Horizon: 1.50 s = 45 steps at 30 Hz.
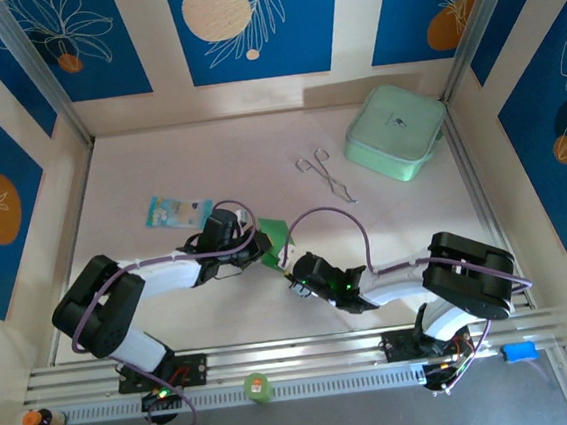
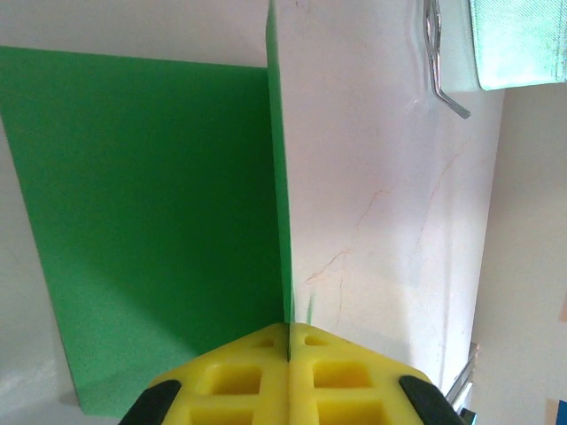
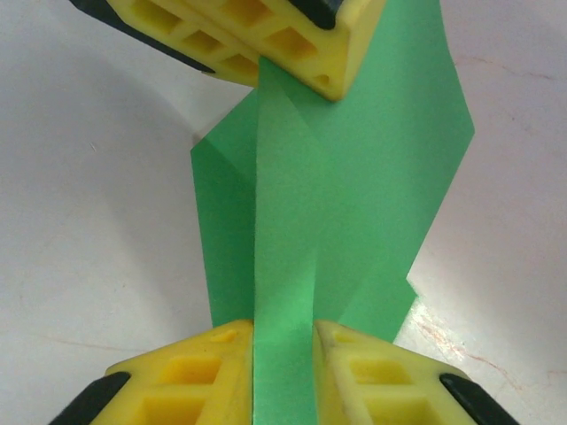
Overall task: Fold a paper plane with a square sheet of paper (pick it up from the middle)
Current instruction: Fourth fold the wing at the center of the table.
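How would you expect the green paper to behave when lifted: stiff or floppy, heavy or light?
Probably floppy: the green paper bends and shows creases where it is held. Likely very light, since the left gripper holds a flap upright by one thin edge. It may tear or crumple if pulled.

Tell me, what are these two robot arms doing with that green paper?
They are partway through folding a paper plane. The left gripper is clamped shut on a fold of the green sheet. The right gripper faces it from the opposite side, with a creased strip of the sheet running between its jaws. How firmly it pinches is unclear. The sheet shows several creases but is not a plane yet.
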Available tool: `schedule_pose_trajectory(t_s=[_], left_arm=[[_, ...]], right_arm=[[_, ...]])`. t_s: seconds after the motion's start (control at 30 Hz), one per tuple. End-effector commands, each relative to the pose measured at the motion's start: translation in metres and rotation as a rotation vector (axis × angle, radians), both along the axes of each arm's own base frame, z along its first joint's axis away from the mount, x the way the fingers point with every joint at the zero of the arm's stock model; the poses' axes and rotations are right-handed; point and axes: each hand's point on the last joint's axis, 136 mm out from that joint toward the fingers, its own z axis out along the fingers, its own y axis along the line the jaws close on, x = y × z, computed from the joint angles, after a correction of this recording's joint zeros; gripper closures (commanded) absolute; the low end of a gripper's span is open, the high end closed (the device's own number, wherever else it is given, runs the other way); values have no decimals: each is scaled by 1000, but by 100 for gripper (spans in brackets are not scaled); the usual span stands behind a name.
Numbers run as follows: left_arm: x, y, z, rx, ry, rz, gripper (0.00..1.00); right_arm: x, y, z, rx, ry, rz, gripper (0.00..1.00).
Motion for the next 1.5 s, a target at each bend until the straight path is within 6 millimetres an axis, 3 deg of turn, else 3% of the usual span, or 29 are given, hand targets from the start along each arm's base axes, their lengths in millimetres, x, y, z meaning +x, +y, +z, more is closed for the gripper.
schedule_pose_trajectory(t_s=[0.0,0.17,0.3,0.43,0.5,0.77,0.93,1.13,1.27,1.47], left_arm=[[5,-5,14,-9,-39,-17,93],[6,-5,15,-4,-40,-19,91],[6,-2,14,10,-40,-14,80],[7,3,10,38,-34,-4,58],[9,5,9,50,-33,3,52],[16,3,4,52,-5,-10,47],[16,8,-4,94,36,7,52],[12,12,-6,115,65,17,78],[9,14,-9,123,87,24,90],[8,14,-8,112,100,32,95]], right_arm=[[2,-1,-2,5,8,-21,79],[2,-2,-2,13,15,-25,84],[0,-1,-2,22,22,-16,88],[-3,0,-3,29,33,-3,91],[-4,1,-2,37,38,3,91],[-6,1,-5,45,57,9,91],[-6,-1,-5,45,57,8,90],[-5,-4,-6,43,57,-8,86],[-2,-6,-5,31,46,-31,82],[-2,-9,-4,25,36,-35,78]])
